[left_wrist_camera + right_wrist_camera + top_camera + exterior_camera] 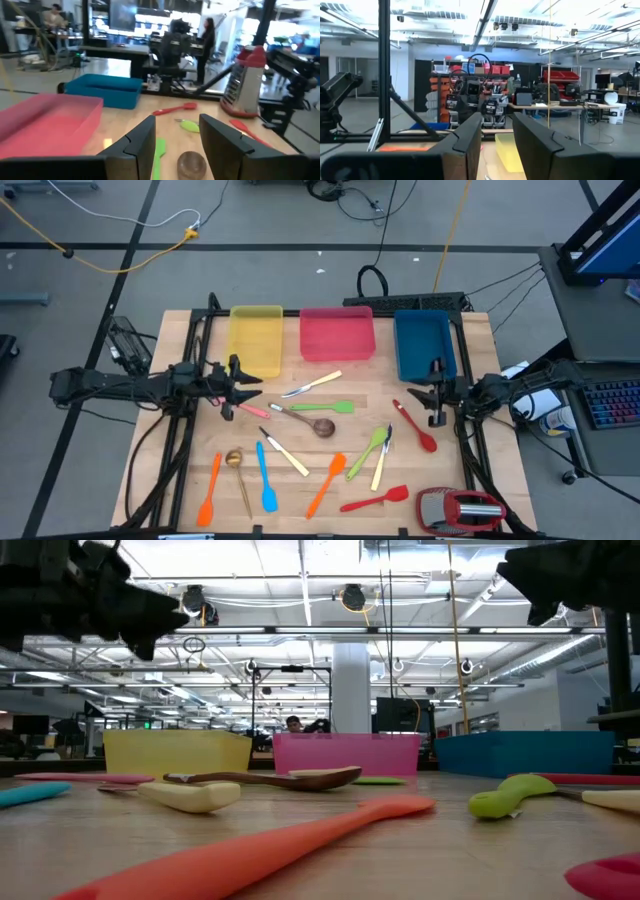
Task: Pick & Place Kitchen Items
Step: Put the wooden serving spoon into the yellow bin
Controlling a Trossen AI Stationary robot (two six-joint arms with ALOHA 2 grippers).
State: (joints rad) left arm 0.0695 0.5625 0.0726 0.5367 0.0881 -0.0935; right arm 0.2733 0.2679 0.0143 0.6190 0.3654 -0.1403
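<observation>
Several slim utensils lie flat on the wooden table: a wooden spoon [305, 420], a green spatula [325, 407], cream-handled knives [312, 386] [285, 452], a blue spatula [265, 477], orange spatulas [209, 490] [326, 483], a red spatula [375, 499] [414, 426], a red spoon, a green spoon [368, 450], a gold spoon [237, 470] and a pink spatula [243, 410]. My left gripper [250, 392] [177, 135] hovers open above the table's left side, pointing toward the wooden spoon. My right gripper [418, 402] [497, 135] hovers open at the right side, near the red spoon.
Yellow [256, 310], pink [337, 311] and blue [423, 315] trays stand in a row along the far edge. A bulky red-and-silver gadget [460, 508] lies at the near right corner. People show in the room beyond the table.
</observation>
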